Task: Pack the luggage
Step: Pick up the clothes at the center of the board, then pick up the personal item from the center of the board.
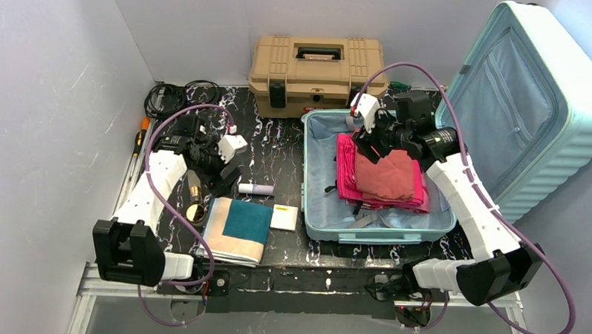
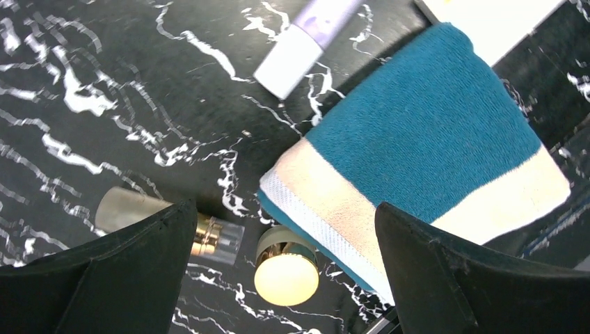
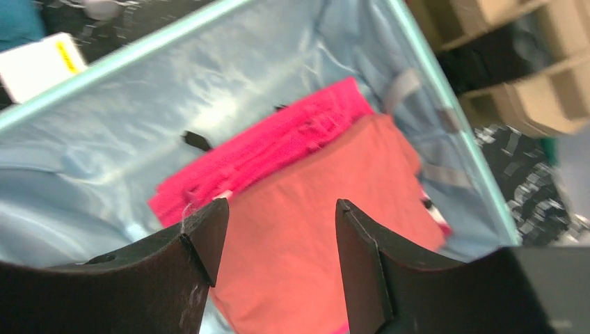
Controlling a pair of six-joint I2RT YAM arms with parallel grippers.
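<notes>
The pale mint luggage (image 1: 380, 233) lies open on the right, with its lid (image 1: 526, 101) standing up at its right side. A folded pink cloth (image 1: 345, 176) lies inside it with a coral cloth (image 1: 385, 177) on top. My right gripper (image 1: 368, 143) hangs open just above the coral cloth (image 3: 306, 236), nothing between its fingers; its wrist view also shows the pink cloth (image 3: 278, 146) and blue lining (image 3: 139, 104). My left gripper (image 2: 285, 209) is wide open above a gold-lidded jar (image 2: 286, 275), beside a perfume bottle (image 2: 174, 229) and a teal-and-cream towel (image 2: 431, 139).
A tan toolbox (image 1: 319, 67) stands behind the luggage. A lavender tube with a white cap lies behind the towel, and a white card (image 1: 284, 217) lies between the towel (image 1: 239, 228) and the suitcase. Black cables (image 1: 173, 96) and an orange-handled screwdriver (image 1: 142, 132) lie at the far left.
</notes>
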